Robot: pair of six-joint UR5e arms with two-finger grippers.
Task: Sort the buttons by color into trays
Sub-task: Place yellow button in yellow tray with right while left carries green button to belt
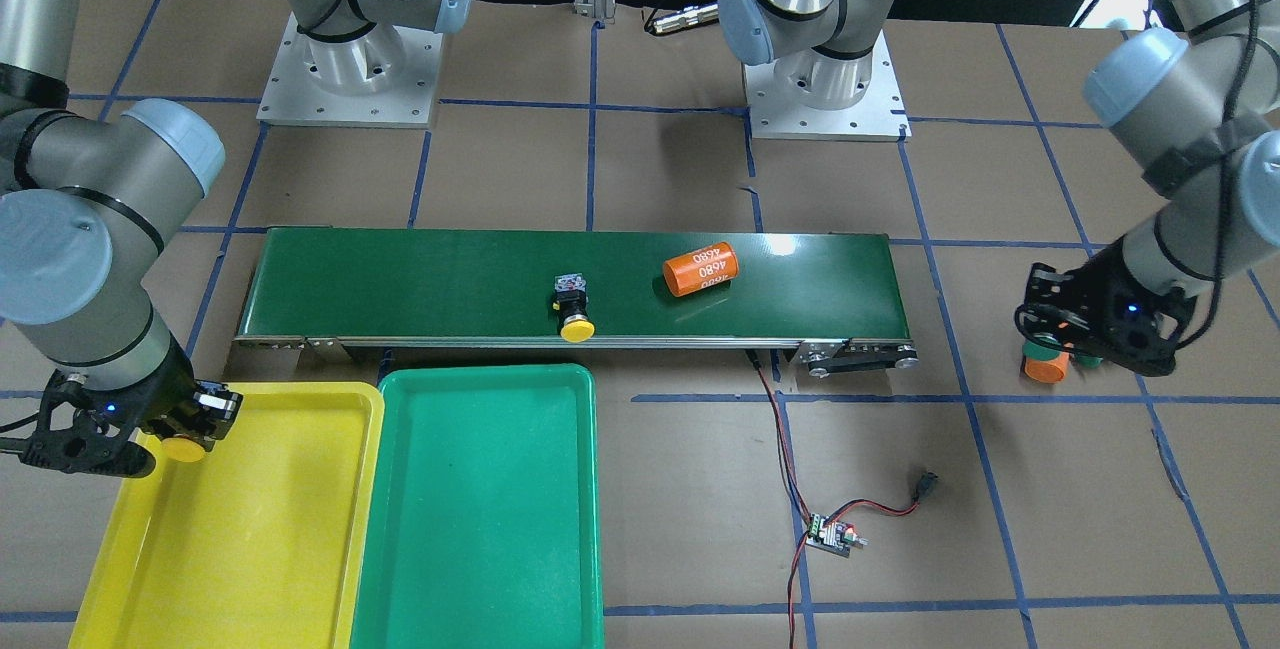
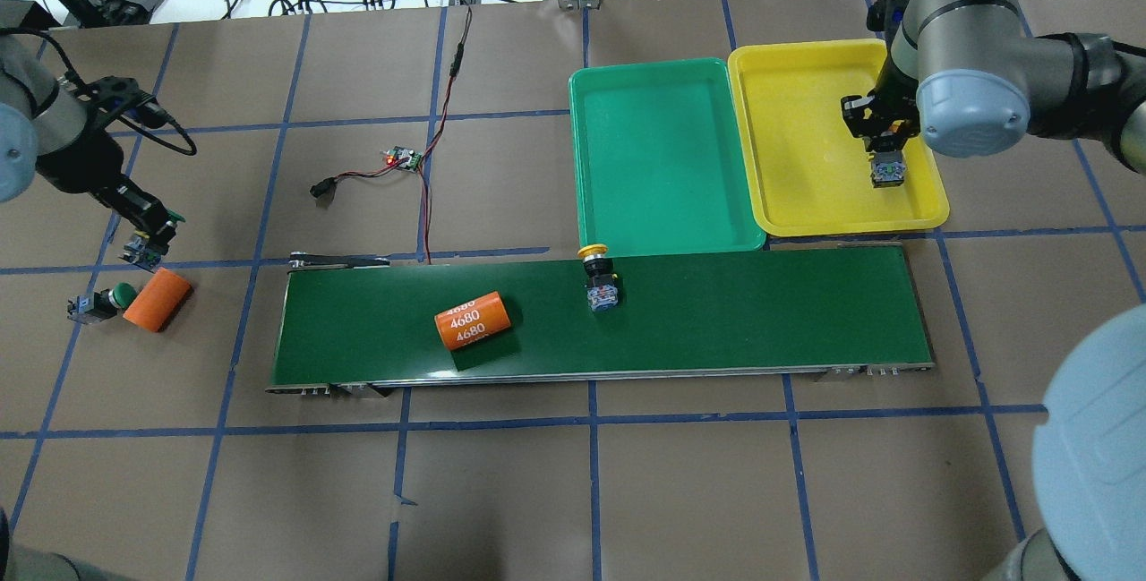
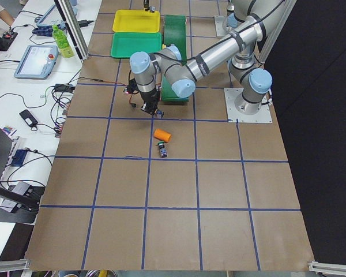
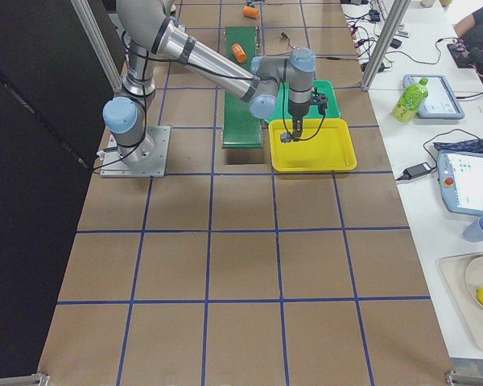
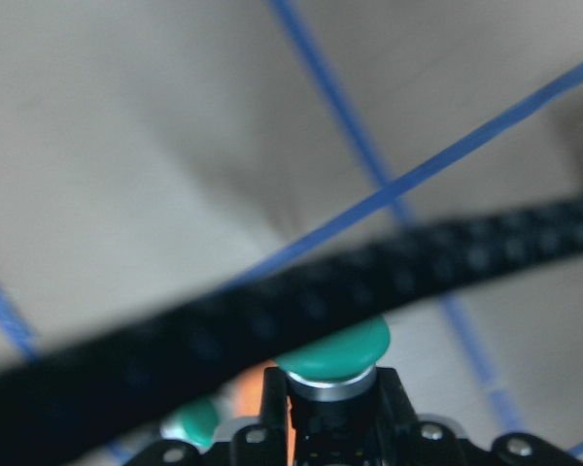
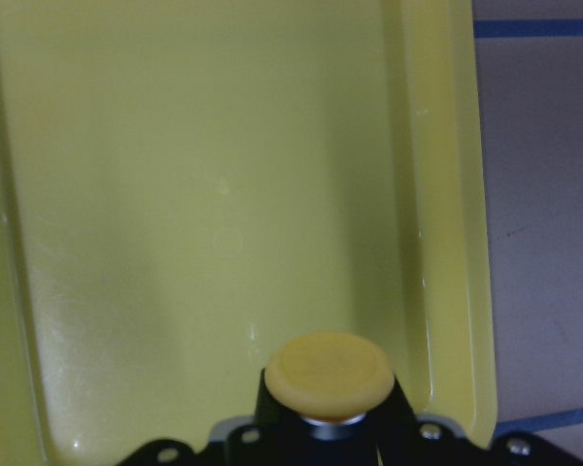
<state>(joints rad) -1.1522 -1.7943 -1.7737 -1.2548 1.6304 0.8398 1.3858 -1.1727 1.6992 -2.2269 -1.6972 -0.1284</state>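
Right tool (image 2: 886, 156) pinches a yellow button (image 6: 328, 374) by its dark body and holds it over the yellow tray (image 2: 806, 115), whose floor lies straight below the tool. The button does not touch that floor. Beside that tray, on the side toward the other arm, sits the green tray (image 2: 662, 160), the two meeting along their long edges. Left tool (image 2: 145, 236) is clamped on a green button (image 5: 332, 351), also gripped by the body, above the bare tabletop (image 2: 627, 491) and well apart from both trays. Near this tool a second green button (image 2: 100, 302) lies on its side just beside a plain orange cylinder (image 2: 157, 299). Between the two tools runs a dark green belt (image 2: 761, 312). On it lie a second yellow button (image 2: 598, 281), at the belt edge nearest the green tray, and an orange cylinder marked 4680 (image 2: 473, 320), farther toward the left tool.
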